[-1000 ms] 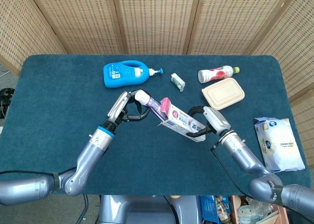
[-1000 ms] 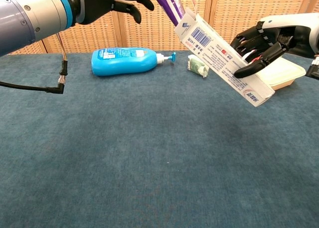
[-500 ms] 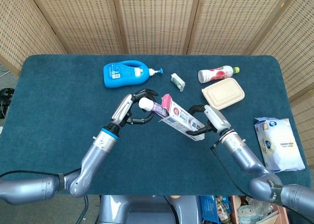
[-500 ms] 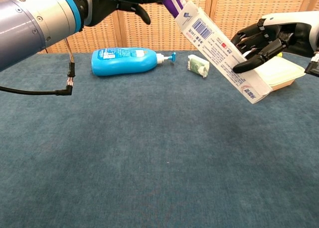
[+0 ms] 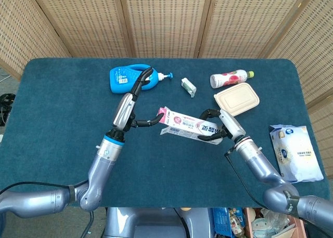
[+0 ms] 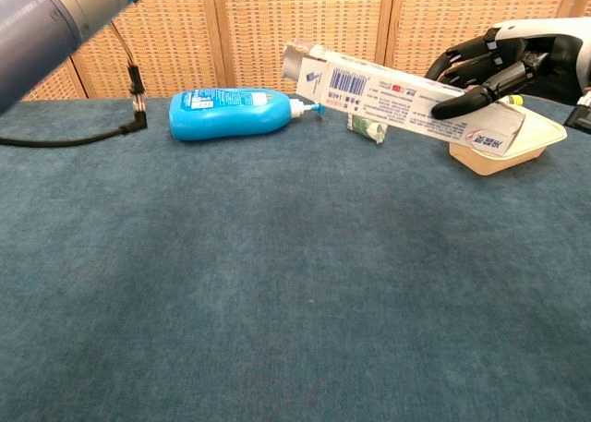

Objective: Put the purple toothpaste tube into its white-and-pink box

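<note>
The white-and-pink box (image 5: 184, 124) hangs almost level above the middle of the table, and my right hand (image 5: 217, 127) grips its right end. In the chest view the box (image 6: 388, 94) shows its barcode side, its open flap end pointing left, with my right hand (image 6: 489, 57) wrapped over the right end. No purple tube shows in either view. My left hand (image 5: 133, 105) is just left of the open end, holding nothing, fingers spread: one points up, one reaches toward the flap. Only the left forearm (image 6: 55, 6) shows in the chest view.
A blue pump bottle (image 5: 132, 79) lies at the back left, a small green packet (image 5: 188, 86) beside it. A pink-and-white drink bottle (image 5: 231, 78) and a beige lidded container (image 5: 237, 100) sit at the back right. A wipes pack (image 5: 297, 152) lies near the right edge.
The purple tube has slid out of sight into the box. My left hand let go and opened, one finger rising. The box has tipped from steeply slanted to nearly level.
</note>
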You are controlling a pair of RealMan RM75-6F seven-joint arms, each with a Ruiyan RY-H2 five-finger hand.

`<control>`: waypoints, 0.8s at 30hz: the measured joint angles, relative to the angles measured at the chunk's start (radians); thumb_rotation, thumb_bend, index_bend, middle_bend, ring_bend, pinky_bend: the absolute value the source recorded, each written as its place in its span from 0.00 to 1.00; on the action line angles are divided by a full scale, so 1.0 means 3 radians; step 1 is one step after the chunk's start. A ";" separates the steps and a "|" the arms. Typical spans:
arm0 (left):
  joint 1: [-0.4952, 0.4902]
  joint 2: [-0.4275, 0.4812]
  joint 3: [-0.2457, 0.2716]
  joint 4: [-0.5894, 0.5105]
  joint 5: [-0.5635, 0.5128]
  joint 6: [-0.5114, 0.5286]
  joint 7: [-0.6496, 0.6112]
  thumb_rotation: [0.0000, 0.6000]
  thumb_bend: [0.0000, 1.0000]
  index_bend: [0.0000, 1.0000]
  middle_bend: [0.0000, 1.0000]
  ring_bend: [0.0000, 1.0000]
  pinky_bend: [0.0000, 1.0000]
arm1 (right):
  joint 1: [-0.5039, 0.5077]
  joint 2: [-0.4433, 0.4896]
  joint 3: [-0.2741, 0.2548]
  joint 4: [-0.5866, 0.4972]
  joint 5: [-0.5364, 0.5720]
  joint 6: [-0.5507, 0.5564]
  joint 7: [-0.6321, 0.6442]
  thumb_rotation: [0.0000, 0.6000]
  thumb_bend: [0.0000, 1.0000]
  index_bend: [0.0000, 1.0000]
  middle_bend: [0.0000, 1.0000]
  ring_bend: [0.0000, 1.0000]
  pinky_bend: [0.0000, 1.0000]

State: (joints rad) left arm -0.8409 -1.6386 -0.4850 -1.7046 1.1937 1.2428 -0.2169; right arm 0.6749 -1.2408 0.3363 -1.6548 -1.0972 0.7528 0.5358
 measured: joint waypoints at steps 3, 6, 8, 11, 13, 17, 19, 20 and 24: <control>0.0029 0.0113 -0.0058 -0.0087 -0.0011 0.0010 0.0013 1.00 0.28 0.00 0.00 0.00 0.12 | -0.0013 -0.0007 0.0039 0.0008 0.0002 -0.0041 0.0182 1.00 0.28 0.50 0.54 0.25 0.24; 0.0080 0.0253 -0.0101 -0.0157 -0.0041 0.0005 0.0013 1.00 0.27 0.00 0.00 0.00 0.12 | -0.0029 -0.0016 0.0096 0.0019 0.0001 -0.0090 0.0421 1.00 0.28 0.50 0.54 0.25 0.25; 0.0127 0.0363 -0.0113 -0.0191 -0.0061 -0.0014 0.0001 1.00 0.27 0.00 0.00 0.00 0.12 | -0.0041 -0.0021 0.0148 0.0028 0.0003 -0.0133 0.0618 1.00 0.28 0.50 0.54 0.25 0.25; 0.0210 0.0529 -0.0116 -0.0218 -0.0078 -0.0047 -0.0045 1.00 0.27 0.00 0.00 0.00 0.12 | -0.0059 -0.0029 0.0232 0.0064 -0.0017 -0.0201 0.0921 1.00 0.30 0.50 0.54 0.25 0.25; 0.0273 0.0630 -0.0111 -0.0220 -0.0084 -0.0065 -0.0098 1.00 0.27 0.00 0.00 0.00 0.12 | -0.0072 -0.0044 0.0295 0.0106 -0.0041 -0.0230 0.1116 1.00 0.32 0.50 0.54 0.25 0.25; 0.0408 0.0809 -0.0091 -0.0197 -0.0101 -0.0112 -0.0266 1.00 0.27 0.00 0.00 0.00 0.12 | -0.0099 -0.0082 0.0395 0.0172 -0.0098 -0.0248 0.1408 1.00 0.35 0.50 0.54 0.25 0.25; 0.0458 0.0876 -0.0081 -0.0171 -0.0105 -0.0131 -0.0348 1.00 0.27 0.00 0.00 0.00 0.12 | -0.0115 -0.0113 0.0433 0.0209 -0.0160 -0.0233 0.1546 1.00 0.37 0.50 0.54 0.25 0.25; 0.0484 0.0919 -0.0075 -0.0150 -0.0107 -0.0142 -0.0406 1.00 0.27 0.00 0.00 0.00 0.12 | -0.0121 -0.0129 0.0444 0.0227 -0.0197 -0.0220 0.1599 1.00 0.37 0.50 0.54 0.25 0.25; 0.0570 0.1020 -0.0060 -0.0074 -0.0108 -0.0175 -0.0595 1.00 0.27 0.00 0.00 0.00 0.12 | -0.0140 -0.0224 0.0461 0.0317 -0.0348 -0.0134 0.1750 1.00 0.38 0.50 0.54 0.25 0.25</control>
State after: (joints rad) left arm -0.6698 -1.3325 -0.5032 -1.7269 1.1614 1.1904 -0.3955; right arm 0.6330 -1.3081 0.4748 -1.5597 -1.2015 0.7127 1.0609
